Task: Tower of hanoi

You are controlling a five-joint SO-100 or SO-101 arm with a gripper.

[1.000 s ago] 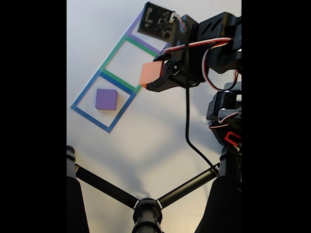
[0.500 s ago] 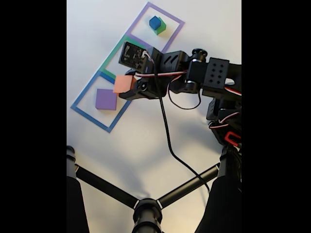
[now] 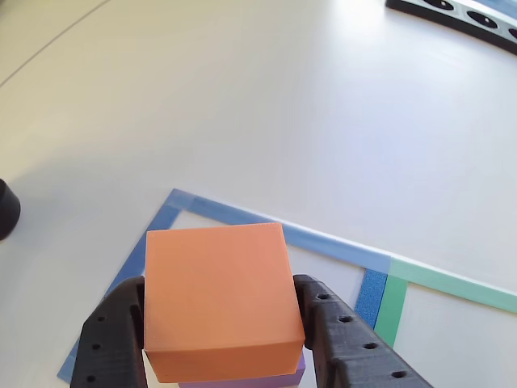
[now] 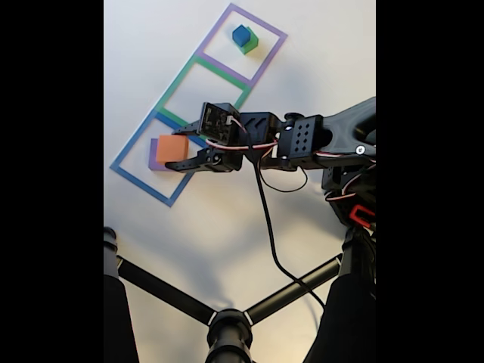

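Note:
My gripper (image 3: 222,323) is shut on an orange cube (image 3: 218,301), its black fingers (image 3: 113,335) pressing both sides. A thin strip of the purple block (image 3: 242,381) shows right beneath the cube. In the fixed view the orange cube (image 4: 172,149) sits over the purple block (image 4: 153,160) inside the blue-taped square (image 4: 132,181), with the gripper (image 4: 178,153) reaching in from the right. A small blue cube (image 4: 240,34) rests on a green cube (image 4: 251,43) in the purple-taped square (image 4: 261,68) at the top. Whether the orange cube touches the purple block I cannot tell.
The green-taped square (image 4: 170,94) between the other two holds nothing. Black tripod legs (image 4: 166,293) cross the lower part of the fixed view, and the arm's base (image 4: 355,197) stands at the right. A black and white power strip lies at the far edge of the white table.
The arm swung left and down with the orange cube, from above the green square to directly over the purple block in the blue square.

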